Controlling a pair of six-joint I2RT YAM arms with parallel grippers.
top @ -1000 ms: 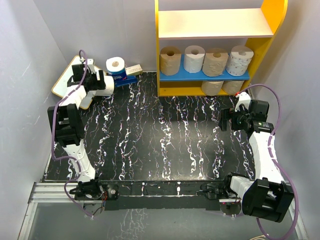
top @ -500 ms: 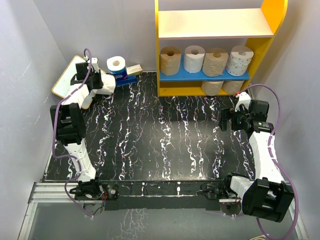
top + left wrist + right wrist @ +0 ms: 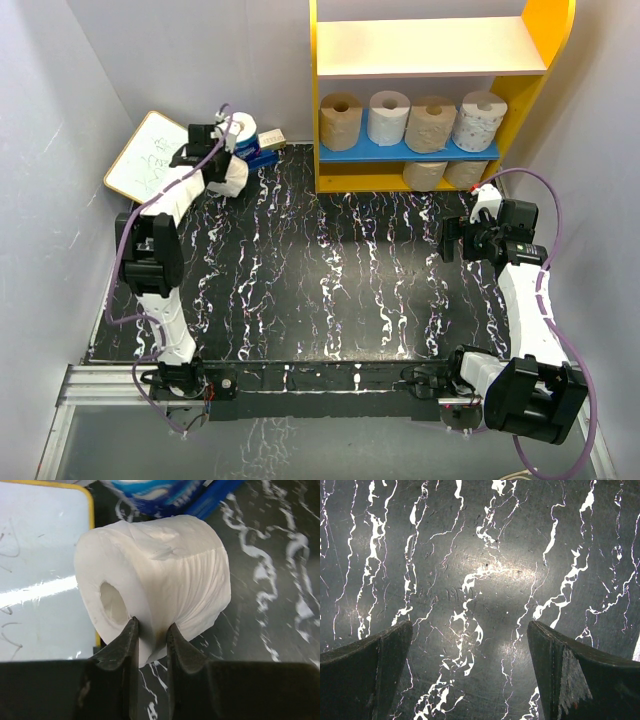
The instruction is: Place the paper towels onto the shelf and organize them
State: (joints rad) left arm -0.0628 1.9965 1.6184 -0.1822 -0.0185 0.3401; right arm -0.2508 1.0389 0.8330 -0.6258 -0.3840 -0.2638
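Your left gripper (image 3: 151, 625) swung right off the board (image 3: 150, 160), now clamped on a soft white roll (image 3: 165, 570), hollow-cored. Wrist view shows its wall pinched, overhead doesn't; right gripper (image 3: 470, 630) gapes wide.

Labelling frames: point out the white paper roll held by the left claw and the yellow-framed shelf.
White paper roll (image 3: 170, 575), left wrist view, its wrapped side.
Yellow-framed shelf (image 3: 560, 25), top external view, right side panel.

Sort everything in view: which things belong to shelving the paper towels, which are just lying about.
Job: shelf; white roll pinched in left hand; blue-wrapped roll; six shelved rolls.
Lying about: whiteboard; box.
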